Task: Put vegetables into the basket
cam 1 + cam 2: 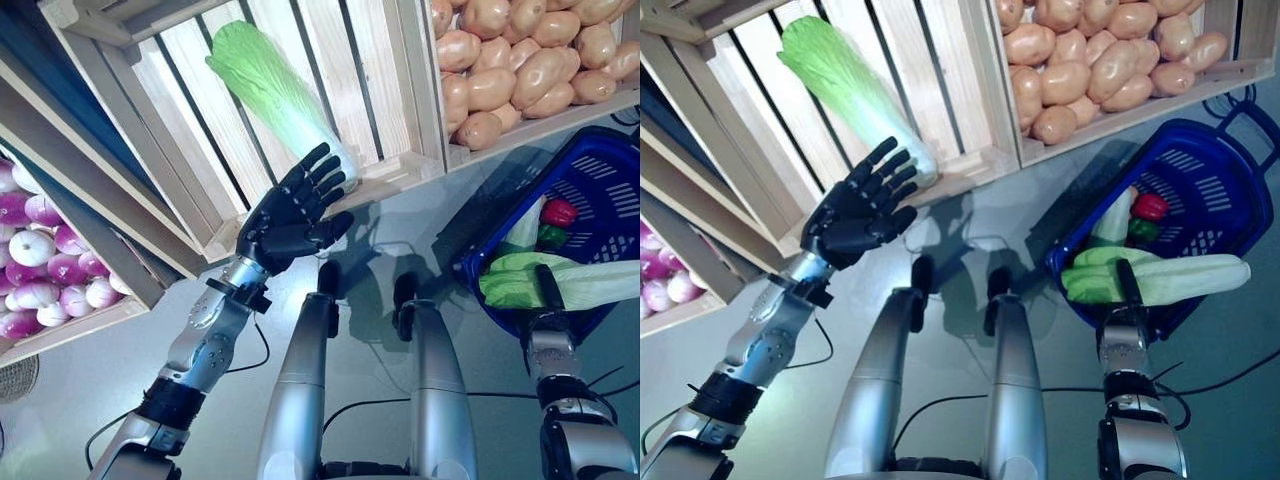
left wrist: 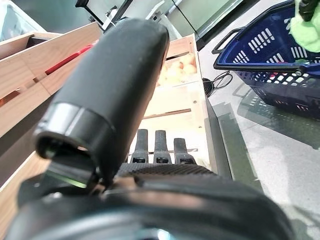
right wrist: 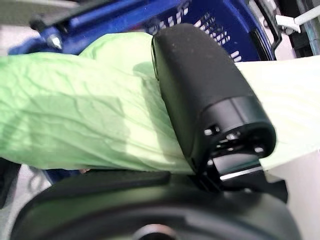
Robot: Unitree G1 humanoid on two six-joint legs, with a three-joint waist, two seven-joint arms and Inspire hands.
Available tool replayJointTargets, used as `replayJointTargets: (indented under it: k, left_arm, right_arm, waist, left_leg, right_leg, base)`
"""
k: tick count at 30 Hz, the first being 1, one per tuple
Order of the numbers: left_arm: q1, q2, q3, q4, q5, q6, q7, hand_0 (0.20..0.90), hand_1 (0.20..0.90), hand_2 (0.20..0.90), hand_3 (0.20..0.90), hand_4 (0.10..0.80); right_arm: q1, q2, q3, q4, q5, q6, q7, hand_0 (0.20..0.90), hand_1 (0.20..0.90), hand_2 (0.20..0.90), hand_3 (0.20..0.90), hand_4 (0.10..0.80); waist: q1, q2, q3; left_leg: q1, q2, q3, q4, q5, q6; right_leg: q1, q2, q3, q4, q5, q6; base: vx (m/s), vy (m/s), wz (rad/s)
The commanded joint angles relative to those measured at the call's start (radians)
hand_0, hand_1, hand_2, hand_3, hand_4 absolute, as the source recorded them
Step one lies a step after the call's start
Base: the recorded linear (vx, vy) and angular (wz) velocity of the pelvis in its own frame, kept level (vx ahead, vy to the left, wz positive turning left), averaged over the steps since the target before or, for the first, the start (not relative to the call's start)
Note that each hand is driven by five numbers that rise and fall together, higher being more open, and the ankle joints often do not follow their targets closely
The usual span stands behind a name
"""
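Near right: right hand (image 1: 1130, 285) clamped on one cabbage (image 1: 1160, 280) lying across blue basket (image 1: 1210, 180) rim. Left hand (image 1: 290, 220), fingers spread, at crate (image 1: 390, 180) front edge, near second cabbage (image 1: 265, 80). Beyond: potatoes (image 1: 520, 60).

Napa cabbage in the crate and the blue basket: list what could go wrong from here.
1. The left hand is open at the stem end of the napa cabbage, not around it; a grasp there may let the long leafy end tip out.
2. The right hand lies on a cabbage overhanging the rim of the blue basket; once released it may slide off.
3. The basket already has a cabbage across its rim, so another cabbage may not settle.
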Motion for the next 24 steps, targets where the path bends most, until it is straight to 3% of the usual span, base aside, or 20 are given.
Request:
replayJointTargets:
  k: [1, 8, 9, 12, 14, 15, 16, 18, 19, 24]
  left_arm:
    - [0.012, -0.035, 0.042, -0.182, -0.012, -0.053, -0.032, 0.9, 0.9, 0.9, 0.9, 0.8]
    - [0.105, -0.07, 0.09, -0.22, 0.006, -0.082, -0.058, 0.9, 0.9, 0.9, 0.9, 0.8]
    - [0.119, -0.072, 0.092, -0.22, 0.005, -0.089, -0.061, 0.9, 0.9, 0.9, 0.9, 0.8]
    - [0.131, -0.073, 0.108, -0.222, 0.0, -0.097, -0.068, 0.9, 0.9, 0.9, 0.9, 0.8]
    - [0.137, -0.078, 0.109, -0.213, 0.0, -0.103, -0.074, 0.9, 0.9, 0.9, 0.9, 0.8]
    - [0.13, -0.079, 0.111, -0.212, -0.001, -0.102, -0.074, 0.9, 0.9, 0.9, 0.9, 0.8]
    - [0.126, -0.083, 0.111, -0.203, -0.003, -0.098, -0.074, 0.9, 0.9, 0.9, 0.9, 0.8]
    - [0.113, -0.084, 0.107, -0.19, -0.003, -0.095, -0.075, 0.9, 0.9, 0.9, 0.9, 0.8]
    - [0.104, -0.086, 0.106, -0.188, -0.001, -0.095, -0.073, 0.9, 0.9, 0.9, 0.9, 0.8]
    - [0.049, -0.088, 0.09, -0.158, 0.0, -0.07, -0.051, 0.9, 0.9, 0.9, 0.9, 0.8]
  right_arm:
    - [0.049, -0.065, -0.008, -0.204, -0.035, -0.134, 0.119, 0.3, 0.3, 0.3, 0.3, 0.4]
    - [0.22, 0.031, 0.034, -0.632, -0.139, -0.205, 0.222, 0.3, 0.3, 0.3, 0.3, 0.4]
    - [0.24, 0.038, 0.037, -0.674, -0.141, -0.218, 0.239, 0.3, 0.3, 0.3, 0.3, 0.4]
    - [0.254, 0.047, 0.033, -0.762, -0.144, -0.253, 0.258, 0.3, 0.3, 0.3, 0.3, 0.4]
    - [0.257, 0.05, 0.024, -0.799, -0.135, -0.294, 0.27, 0.3, 0.3, 0.3, 0.3, 0.4]
    - [0.25, 0.052, 0.02, -0.802, -0.135, -0.299, 0.272, 0.3, 0.3, 0.3, 0.3, 0.4]
    - [0.243, 0.055, 0.014, -0.801, -0.142, -0.312, 0.257, 0.3, 0.3, 0.3, 0.3, 0.4]
    - [0.225, 0.054, 0.005, -0.795, -0.154, -0.327, 0.209, 0.3, 0.3, 0.3, 0.3, 0.4]
    - [0.213, 0.054, 0.002, -0.793, -0.162, -0.339, 0.187, 0.3, 0.3, 0.3, 0.3, 0.4]
    - [0.106, 0.043, -0.044, -0.7, -0.194, -0.427, -0.014, 0.3, 0.3, 0.3, 0.3, 0.4]
  waist:
    - [-0.011, 0.022, -0.004]
    - [-0.047, 0.006, -0.004]
    - [-0.052, 0.005, -0.004]
    - [-0.06, 0.003, -0.004]
    - [-0.066, 0.003, -0.004]
    - [-0.067, 0.002, -0.004]
    - [-0.068, 0.004, -0.004]
    - [-0.068, 0.004, -0.004]
    - [-0.069, 0.004, -0.004]
    - [-0.056, 0.014, -0.004]
  left_leg:
    - [0.065, -0.019, 0.05, -0.019, -0.08, 0.043]
    - [0.081, -0.002, 0.072, -0.059, -0.062, 0.049]
    - [0.1, -0.001, 0.07, -0.052, -0.091, 0.046]
    - [0.084, 0.006, 0.082, -0.067, -0.058, 0.05]
    - [0.1, 0.009, 0.08, -0.054, -0.087, 0.045]
    - [0.081, 0.012, 0.086, -0.06, -0.059, 0.048]
    - [0.096, 0.011, 0.081, -0.046, -0.09, 0.044]
    - [0.095, 0.011, 0.081, -0.04, -0.092, 0.043]
    - [0.077, 0.014, 0.087, -0.047, -0.065, 0.046]
    - [0.076, 0.006, 0.078, -0.039, -0.067, 0.042]
  right_leg:
    - [0.077, 0.001, -0.082, -0.056, 0.101, -0.062]
    - [0.082, 0.011, -0.065, -0.081, 0.106, -0.056]
    - [0.098, 0.014, -0.057, -0.073, 0.08, -0.048]
    - [0.08, 0.016, -0.058, -0.086, 0.107, -0.051]
    - [0.092, 0.018, -0.05, -0.071, 0.082, -0.041]
    - [0.074, 0.016, -0.054, -0.08, 0.107, -0.047]
    - [0.089, 0.017, -0.048, -0.065, 0.081, -0.041]
    - [0.089, 0.017, -0.047, -0.062, 0.081, -0.041]
    - [0.073, 0.015, -0.051, -0.072, 0.104, -0.047]
    - [0.074, 0.008, -0.055, -0.067, 0.105, -0.051]
  base:
    - [-0.001, 0.071, 0.01]
    - [0.007, 0.063, -0.04]
    - [0.071, 0.068, -0.03]
    - [-0.007, 0.05, -0.08]
    - [0.001, 0.034, -0.08]
    - [0.004, 0.019, -0.05]
    - [0.004, 0.008, -0.06]
    - [0.01, -0.002, -0.1]
    - [-0.067, -0.02, -0.12]
    - [0.01, -0.029, -0.04]
